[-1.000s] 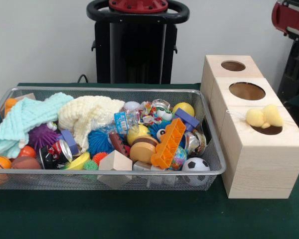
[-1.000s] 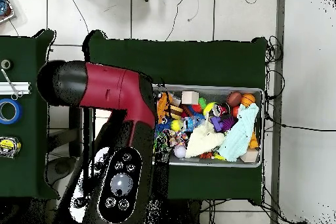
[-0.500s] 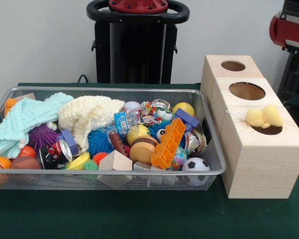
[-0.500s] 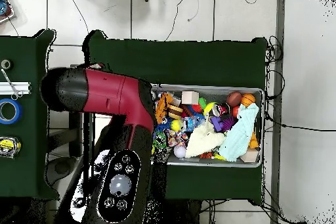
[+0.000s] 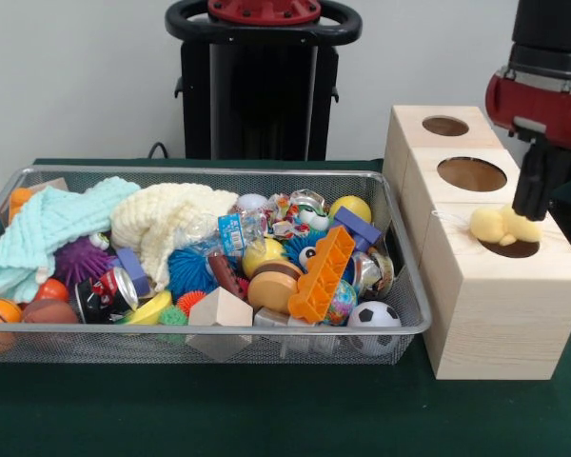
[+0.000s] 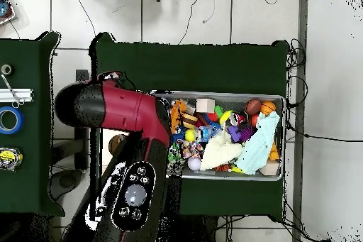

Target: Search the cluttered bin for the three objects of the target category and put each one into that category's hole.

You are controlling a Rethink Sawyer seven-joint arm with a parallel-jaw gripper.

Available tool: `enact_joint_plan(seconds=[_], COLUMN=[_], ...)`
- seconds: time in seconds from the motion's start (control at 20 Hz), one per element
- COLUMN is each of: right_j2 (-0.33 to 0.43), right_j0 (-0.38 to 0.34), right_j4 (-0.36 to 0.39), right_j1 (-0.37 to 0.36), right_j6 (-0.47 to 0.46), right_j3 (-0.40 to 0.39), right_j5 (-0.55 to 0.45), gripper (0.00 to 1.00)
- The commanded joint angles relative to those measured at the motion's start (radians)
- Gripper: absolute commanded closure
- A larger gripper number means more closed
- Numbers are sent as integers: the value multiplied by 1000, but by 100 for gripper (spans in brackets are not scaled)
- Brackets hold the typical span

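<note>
The wire-mesh bin [image 5: 209, 331] stands on the green table, crammed with toys, balls and cloths. It also shows in the overhead view [image 6: 227, 177]. To its right stand pale pine cubes with three round holes. The smallest hole [image 5: 445, 126] is the farthest and is uncovered. A yellow plush toy [image 5: 503, 226] lies on the rim of the nearest hole. My red and black arm comes down at the right edge, and the gripper [image 5: 531, 195] hangs just right of the plush toy. I cannot tell whether it is open or shut. In the overhead view the arm [image 6: 117, 108] covers the cubes.
In the bin lie an orange toy brick [image 5: 321, 276], a soccer ball [image 5: 373, 317], a mint cloth [image 5: 48, 224], a cream cloth [image 5: 167, 219] and a purple spiky ball [image 5: 81, 259]. The black pedestal [image 5: 262, 86] stands behind the bin. A side table holds a tape roll [image 6: 8, 120].
The arm has swung in from the right edge of the front view and come down over the cubes, beside the yellow plush toy. The bin's contents have not moved.
</note>
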State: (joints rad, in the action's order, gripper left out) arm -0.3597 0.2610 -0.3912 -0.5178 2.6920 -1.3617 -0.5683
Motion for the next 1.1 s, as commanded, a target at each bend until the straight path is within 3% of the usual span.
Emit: enact_joint_plan(seconds=[0.05,0.45,0.7,1.1], right_j2=[103,113,96,80], right_j0=[-21,-3,15,21], right_j4=[17,-3,-17,-24], right_j1=[61,22,-19,-29], right_j6=[101,111,130,145], right_j3=[-191,-256,-238,-189], right_j5=[83,67,-32,-99], gripper=[100,100,100,100])
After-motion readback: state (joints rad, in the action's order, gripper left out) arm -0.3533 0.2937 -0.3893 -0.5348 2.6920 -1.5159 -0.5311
